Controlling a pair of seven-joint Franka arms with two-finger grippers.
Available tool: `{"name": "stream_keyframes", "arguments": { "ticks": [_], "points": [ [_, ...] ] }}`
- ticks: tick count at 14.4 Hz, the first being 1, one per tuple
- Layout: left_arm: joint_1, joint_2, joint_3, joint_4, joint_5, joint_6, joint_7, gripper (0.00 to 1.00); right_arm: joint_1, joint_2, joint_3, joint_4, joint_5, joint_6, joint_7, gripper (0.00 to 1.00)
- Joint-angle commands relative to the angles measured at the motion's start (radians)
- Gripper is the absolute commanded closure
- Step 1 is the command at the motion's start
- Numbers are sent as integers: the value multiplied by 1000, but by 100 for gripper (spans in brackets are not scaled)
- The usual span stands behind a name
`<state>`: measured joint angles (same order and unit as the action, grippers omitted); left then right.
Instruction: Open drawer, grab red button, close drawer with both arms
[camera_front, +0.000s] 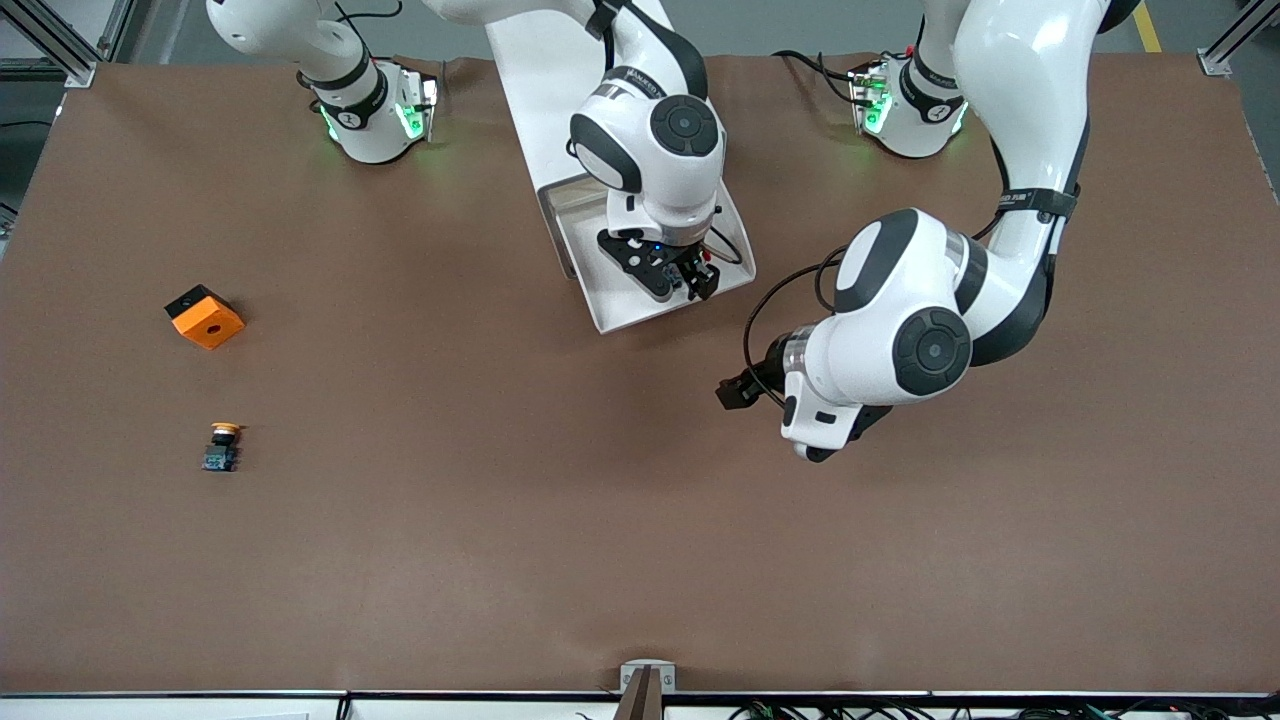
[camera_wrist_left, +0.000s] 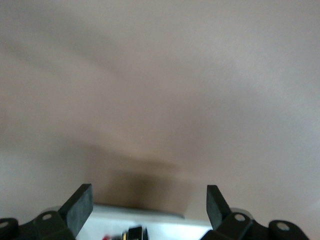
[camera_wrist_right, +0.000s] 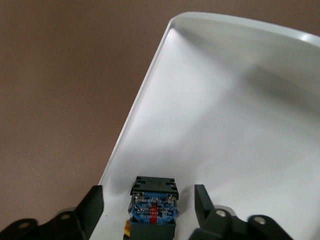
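Brown covering lies over the whole bench (camera_front: 500, 560); toward the right arm's end of it sits an orange block (camera_front: 205, 317) with a hole, and nearer to the front camera than this block stands a yellow-capped button (camera_front: 222, 447), which is not the task's one; nothing touches either of them.

At the middle of the bench the white drawer (camera_front: 610, 322) is pulled out, so I judge the first step as done; the right gripper (camera_front: 690, 275) is low inside it, and in the right wrist view the button (camera_wrist_right: 153, 207) rests on the drawer floor between the two fingers (camera_wrist_right: 92, 205), with a small gap on each side; the jaws are partly open around it and hold nothing yet, so the grab is not finished.

Toward the left arm's end, the left gripper (camera_front: 740, 392) waits over bare bench just beside the drawer's corner, jaws fully wide and empty; lifting out the button and closing the drawer are left.
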<state>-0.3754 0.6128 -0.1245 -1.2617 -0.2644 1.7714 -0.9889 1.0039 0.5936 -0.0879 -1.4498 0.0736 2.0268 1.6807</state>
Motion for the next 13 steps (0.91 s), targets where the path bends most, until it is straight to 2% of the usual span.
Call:
{"name": "stream_keyframes", "arguments": {
  "ticks": [1,8,11,13],
  "points": [
    [-10,-11,3,-16,60,69,16,0,12,15,-9,26,-5,-8,11,100],
    [-34,8,3,-31,120,132,16,0,-4,9,-10,55,0,-23,-6,100],
    [-51,28,5,-33,122,157,15,0,-86,-18,-7,147,12,-182,-146,100],
    [-62,32,5,-41,140,177,13,0,-157,-66,-9,164,40,-252,-296,100]
  ]
}}
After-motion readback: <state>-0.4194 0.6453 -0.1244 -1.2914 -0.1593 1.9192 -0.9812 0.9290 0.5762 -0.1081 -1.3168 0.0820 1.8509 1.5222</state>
